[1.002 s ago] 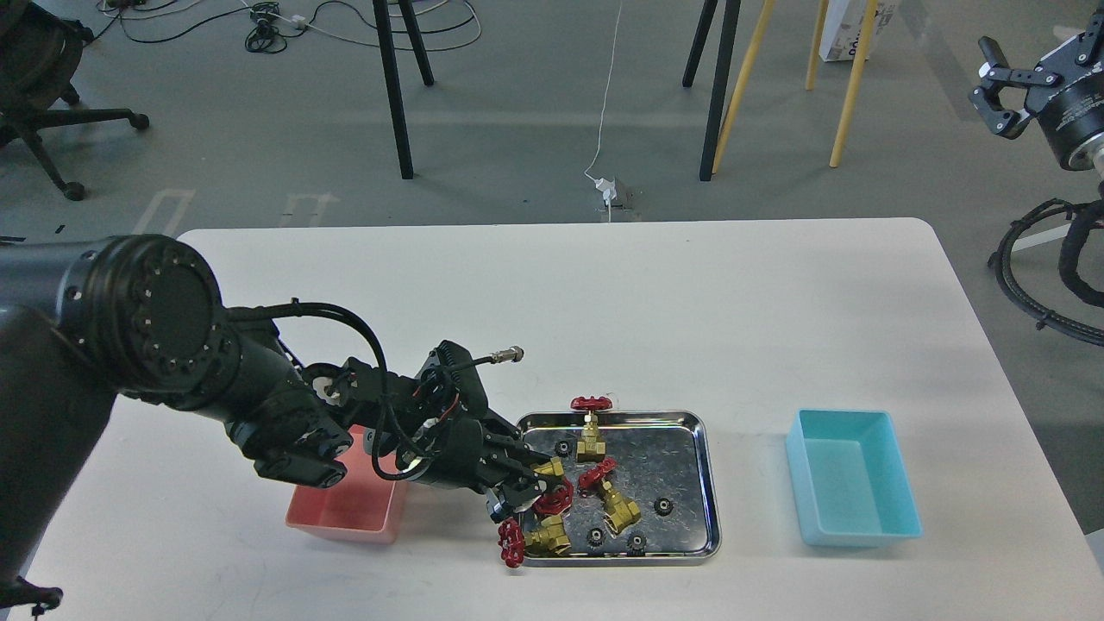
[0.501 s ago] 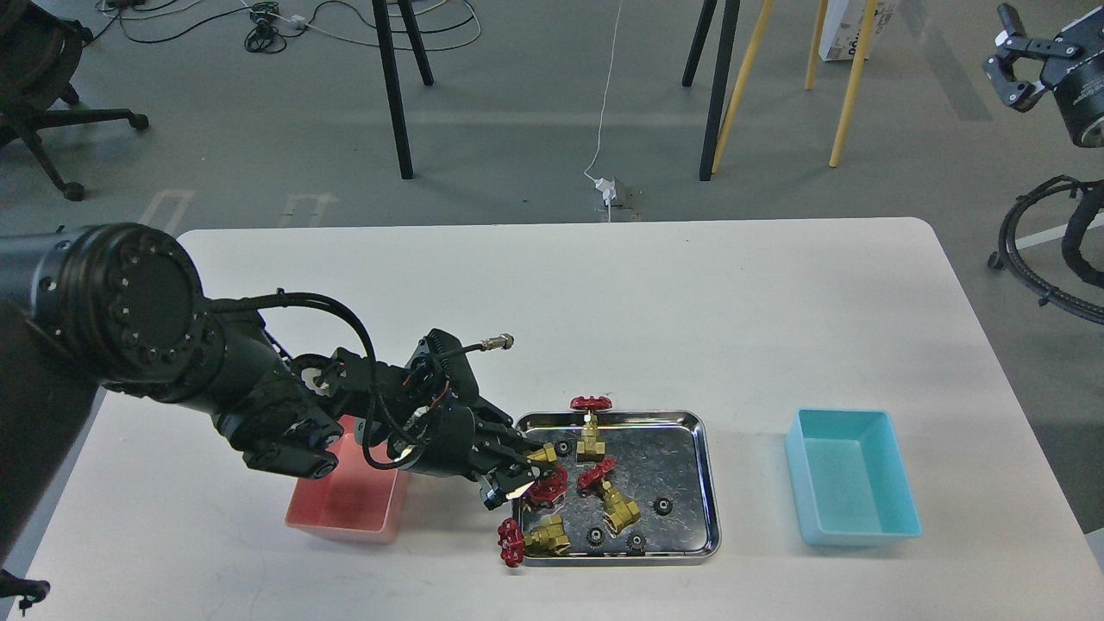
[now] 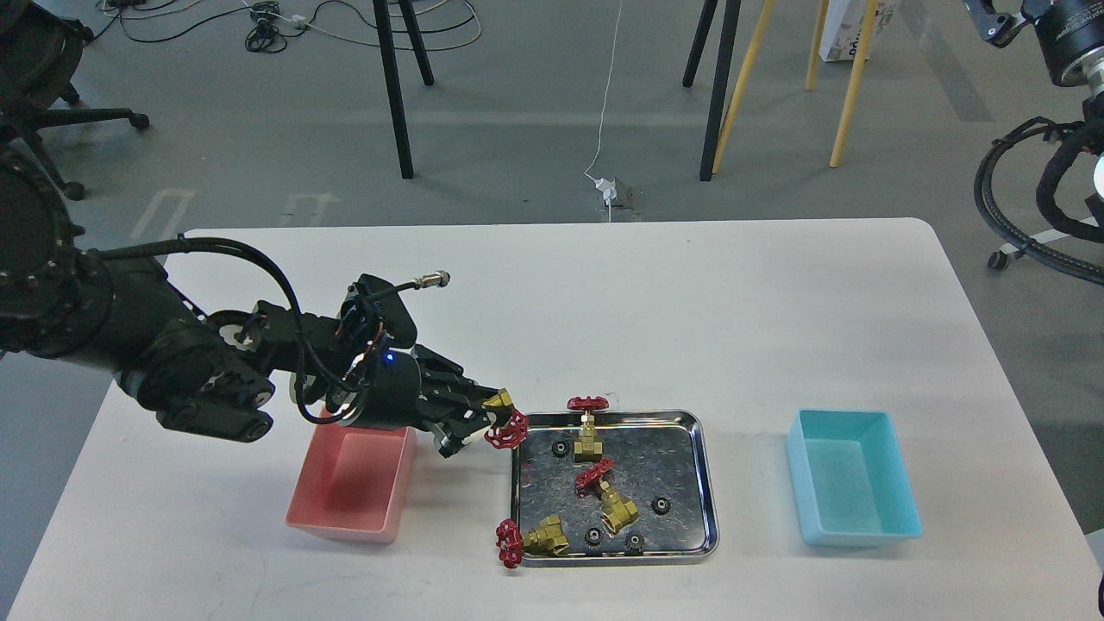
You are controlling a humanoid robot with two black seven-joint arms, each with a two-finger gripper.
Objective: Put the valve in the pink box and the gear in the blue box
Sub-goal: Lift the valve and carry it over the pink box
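Note:
My left gripper [image 3: 483,423] is shut on a brass valve with a red handwheel [image 3: 505,428] and holds it in the air just left of the steel tray [image 3: 699,483], to the right of the pink box [image 3: 349,483]. The pink box looks empty. Three more valves remain at the tray: one upright at its back edge [image 3: 589,427], one in the middle [image 3: 608,496], one over its front left corner [image 3: 530,539]. Several tiny black gears [image 3: 661,505] lie in the tray. The blue box [image 3: 849,492] stands empty to the right. My right gripper [image 3: 992,21] is high at the top right corner, partly cut off.
The white table [image 3: 690,310] carries only the two boxes and the tray. My left arm covers the left part of the table behind the pink box. Chair and easel legs, cables and hoses are on the floor beyond.
My left gripper lifted a valve out of the tray and drew it up and left, towards the pink box. My right arm rose further up and partly out of frame.

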